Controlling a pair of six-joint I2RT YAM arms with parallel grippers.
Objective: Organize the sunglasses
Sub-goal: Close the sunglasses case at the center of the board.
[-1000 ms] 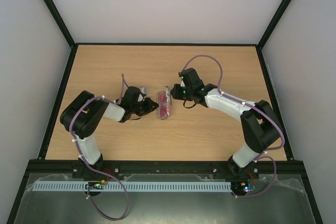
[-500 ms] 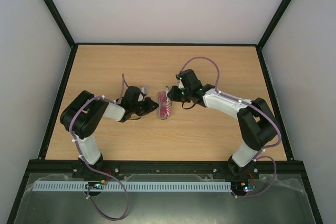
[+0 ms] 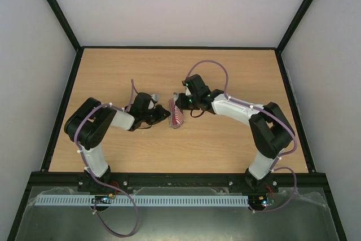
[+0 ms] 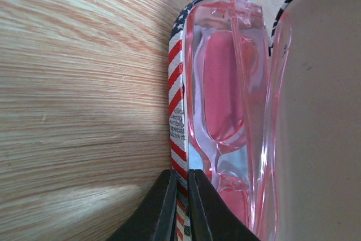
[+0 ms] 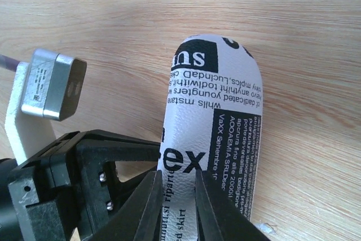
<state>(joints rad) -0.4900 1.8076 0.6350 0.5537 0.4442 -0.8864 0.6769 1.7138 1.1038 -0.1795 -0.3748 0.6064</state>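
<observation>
The sunglasses, translucent red-pink, lie folded inside the open flag-printed case at the table's middle. My left gripper is shut on the case's striped side wall, and it shows to the case's left in the top view. The case lid stands raised over the glasses. In the right wrist view its white printed outside fills the middle. My right gripper rests against that lid with its jaws a little apart and nothing between them, at the case's far end in the top view.
The left arm's black gripper body and its grey wrist camera sit right beside my right fingers. The wooden table has a black raised border all round.
My right gripper has moved left onto the case. The lid has swung up, so the case looks narrower from above. The left gripper has not moved.
</observation>
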